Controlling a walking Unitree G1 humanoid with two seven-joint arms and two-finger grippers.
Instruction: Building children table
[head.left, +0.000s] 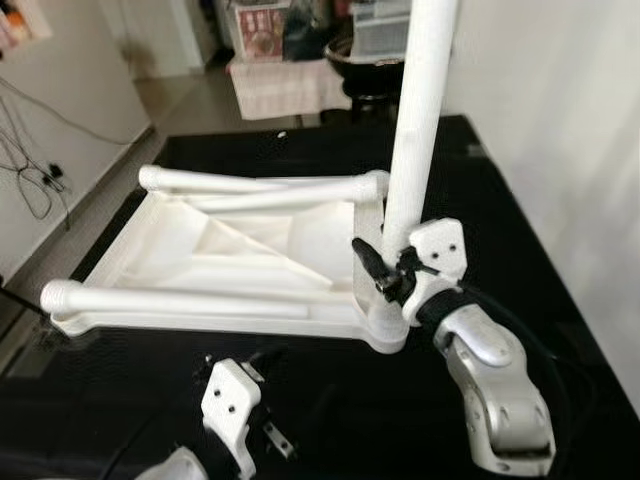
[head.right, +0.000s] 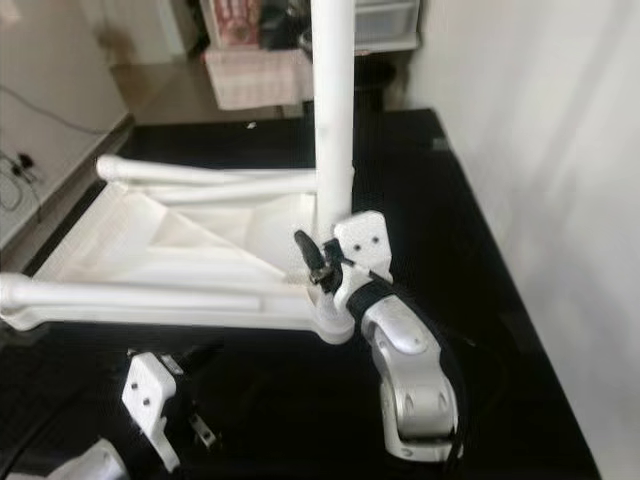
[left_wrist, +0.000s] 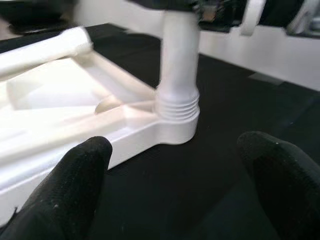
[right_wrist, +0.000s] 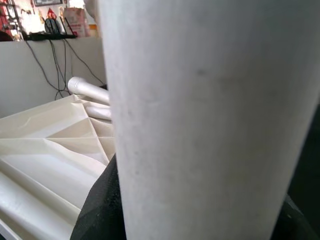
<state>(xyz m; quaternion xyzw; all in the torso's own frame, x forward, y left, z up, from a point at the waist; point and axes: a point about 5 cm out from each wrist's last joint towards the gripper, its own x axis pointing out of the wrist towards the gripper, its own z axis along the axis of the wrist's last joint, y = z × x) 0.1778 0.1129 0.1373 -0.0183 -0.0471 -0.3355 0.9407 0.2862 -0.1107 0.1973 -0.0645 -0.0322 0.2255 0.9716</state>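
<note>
Here's the right gripper (head.left: 392, 268) with its jaws pinching the upright leg (head.left: 420, 110) just above the corner socket (head.left: 385, 325), lower centre of the head view. The leg stands nearly vertical in the near right corner of the upturned table (head.left: 240, 250), and the left wrist view shows its threaded collar (left_wrist: 176, 106) with a few ridges above the socket rim. My read: it's seated but maybe not screwed fully home.

To do this well, keep the leg plumb, press straight down along its axis and turn it in short bites, regripping low near the collar. Any lean risks cross-threading or levering the light plastic top across the surface.

The left gripper (head.left: 240, 405) hovers at the bottom of the frame, jaws spread, holding nothing, and its camera looks right at that socket. It would be well placed to pin the table edge while the right one twists.

Three more legs lie flat on the underside: two (head.left: 255, 184) along the far edge, one (head.left: 170, 300) along the near edge.

Everything sits on a glossy black tabletop (head.left: 560, 250), slick-looking, so the piece may slide. A white wall (head.left: 570, 90) runs down the right. Upper left, cables (head.left: 30, 170) trail down a pale wall, and at the top a cloth-covered stand (head.left: 285, 85) carries boxes.
</note>
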